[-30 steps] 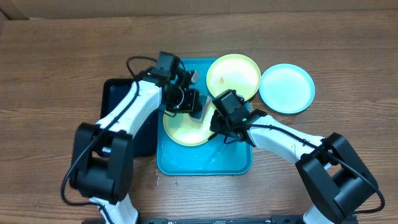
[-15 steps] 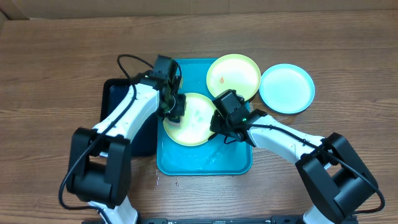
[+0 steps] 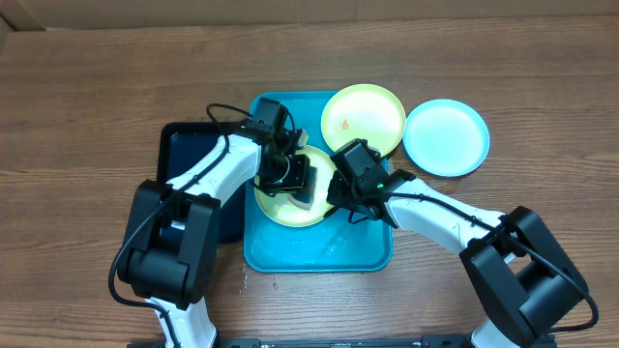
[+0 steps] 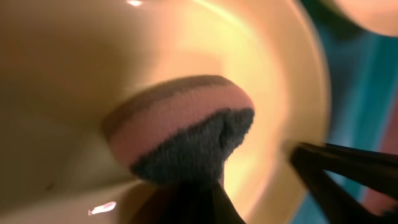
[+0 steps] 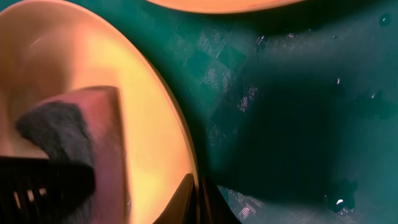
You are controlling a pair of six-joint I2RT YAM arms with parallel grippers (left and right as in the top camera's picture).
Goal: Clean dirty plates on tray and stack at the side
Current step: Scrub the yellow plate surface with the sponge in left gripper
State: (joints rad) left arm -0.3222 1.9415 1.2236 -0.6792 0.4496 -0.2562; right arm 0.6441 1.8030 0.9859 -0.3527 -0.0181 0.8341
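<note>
A pale lime-green plate (image 3: 276, 206) lies in the turquoise tray (image 3: 319, 253). My left gripper (image 3: 302, 179) is shut on a pink and dark grey sponge (image 4: 180, 127) and presses it on this plate (image 4: 74, 56). My right gripper (image 3: 335, 198) is shut on the plate's right rim (image 5: 168, 118), one finger above it and one below (image 5: 198, 200). The sponge also shows in the right wrist view (image 5: 81, 140). A second lime-green plate (image 3: 363, 118) with a small orange smear rests on the tray's far right corner. A light blue plate (image 3: 446, 137) lies on the table to the right.
A narrower dark tray (image 3: 189, 179) lies left of the turquoise tray, under my left arm. The turquoise tray's floor (image 5: 298, 112) is wet, with drops of water. The wooden table (image 3: 87, 116) surrounds both trays.
My left gripper swept the sponge to the plate's left side, then back toward the right. My right gripper and all the plates stayed where they were.
</note>
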